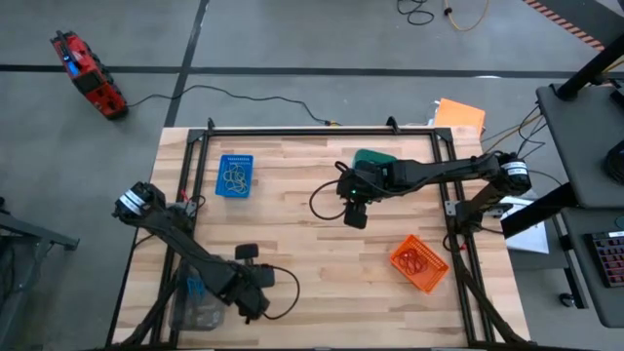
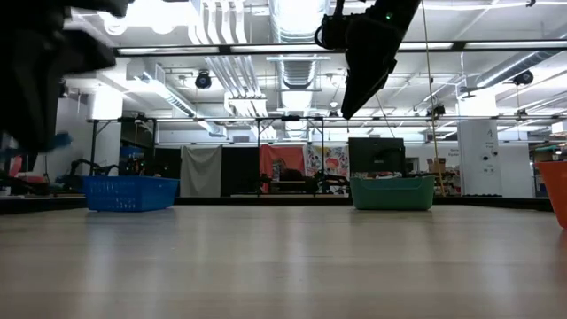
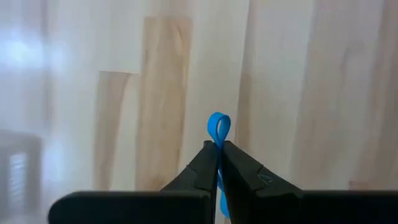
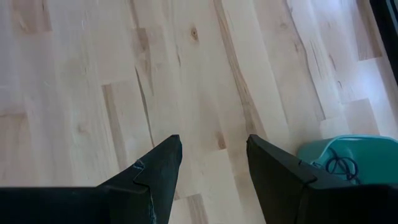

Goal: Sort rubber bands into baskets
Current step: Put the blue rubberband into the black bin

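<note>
My left gripper (image 3: 218, 146) is shut on a blue rubber band (image 3: 218, 127). It hangs above the table's near left part (image 1: 252, 308), beside the clear-grey basket (image 1: 195, 307). My right gripper (image 4: 214, 146) is open and empty above the middle of the table (image 1: 356, 218), high up in the low view (image 2: 353, 102). The blue basket (image 1: 234, 176) at the far left holds several bands. The teal basket (image 4: 348, 158) holds a dark band. The orange basket (image 1: 419, 263) at the near right holds orange-red bands. My left gripper pinches the blue rubber band between its two fingertips (image 3: 205, 158). A small loop of the band (image 3: 219, 123) sticks out past the tips, and another stretch (image 3: 221, 190) runs back between the fingers. The band is clear of the table.
The teal basket (image 1: 370, 158) lies partly under my right arm. Black cables loop over the wood near both arms (image 1: 322, 200) (image 1: 288, 292). A dark frame (image 1: 322, 131) borders the table. A flat orange sheet (image 1: 460, 115) lies past the far right corner.
</note>
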You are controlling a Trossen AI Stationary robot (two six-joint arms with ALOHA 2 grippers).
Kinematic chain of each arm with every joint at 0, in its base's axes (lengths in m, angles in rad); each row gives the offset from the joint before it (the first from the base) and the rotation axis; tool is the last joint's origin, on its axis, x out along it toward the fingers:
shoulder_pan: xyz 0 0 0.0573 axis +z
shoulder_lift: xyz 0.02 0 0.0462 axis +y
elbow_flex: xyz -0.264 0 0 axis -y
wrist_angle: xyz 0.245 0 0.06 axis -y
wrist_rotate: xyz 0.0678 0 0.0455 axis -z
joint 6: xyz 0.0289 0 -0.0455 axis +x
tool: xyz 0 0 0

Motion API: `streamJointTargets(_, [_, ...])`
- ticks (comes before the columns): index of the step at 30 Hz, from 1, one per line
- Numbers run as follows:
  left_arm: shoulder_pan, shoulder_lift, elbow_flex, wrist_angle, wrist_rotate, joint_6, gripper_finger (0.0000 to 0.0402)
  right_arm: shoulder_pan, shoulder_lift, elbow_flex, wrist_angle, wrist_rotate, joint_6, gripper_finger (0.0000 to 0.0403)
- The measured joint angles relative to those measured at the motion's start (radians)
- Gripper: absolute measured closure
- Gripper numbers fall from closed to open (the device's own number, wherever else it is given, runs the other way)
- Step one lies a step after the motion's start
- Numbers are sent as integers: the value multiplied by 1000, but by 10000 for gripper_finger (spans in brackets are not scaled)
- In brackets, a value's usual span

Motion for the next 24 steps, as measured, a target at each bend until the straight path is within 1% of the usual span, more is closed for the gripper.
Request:
streamJointTargets(4, [-23,0,112,-127,-4,-6,401,0,0,0,2,0,0,225])
streamJointTargets(7, [-59,-1,212,-241,9,-48,401,0,0,0,15,0,0,225])
streamJointTargets(9, [-90,-2,276,-326,36,-109,401,0,0,0,24,0,0,225])
streamJointTargets(11, [-130,-3,327,-404,91,-179,401,0,0,0,26,0,0,225])
streamJointTargets(14, [-204,-3,373,-487,140,-292,402,0,0,-1,33,0,0,225])
streamJointTargets(17, [-274,-5,368,-517,145,-404,402,2,0,-15,86,0,-1,225])
streamJointTargets(20, [-327,-5,332,-514,142,-492,402,6,0,-41,154,0,-22,225])
streamJointTargets(22, [-348,-6,292,-513,127,-524,402,9,0,-61,195,-1,-37,225])
streamJointTargets(24, [-355,-12,245,-472,122,-524,402,9,0,-73,208,-2,-37,225])
